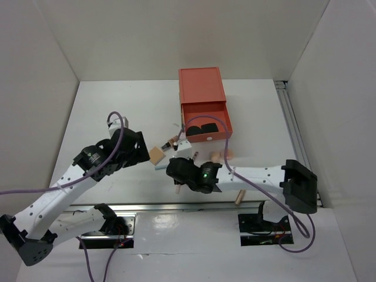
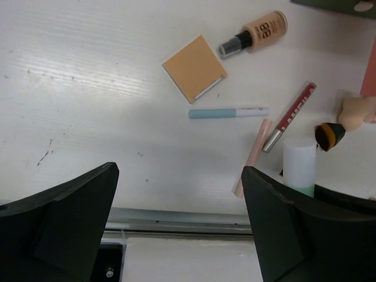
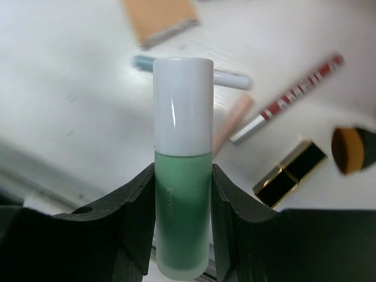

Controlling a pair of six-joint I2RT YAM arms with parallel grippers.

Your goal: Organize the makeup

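Note:
My right gripper is shut on the mint tube, which has a white cap and is held upright above the table. In the top view this gripper hovers over the pile of makeup in front of the drawer box. Below it lie a tan compact, a blue pencil, a pink pencil, a red lip gloss, a black and gold lipstick and a brush. My left gripper is open and empty, left of the tan compact.
The coral drawer box stands at the back centre, its drawer open with two black compacts inside. A tan BB bottle and a peach sponge lie near the pile. A peach stick lies by the near edge.

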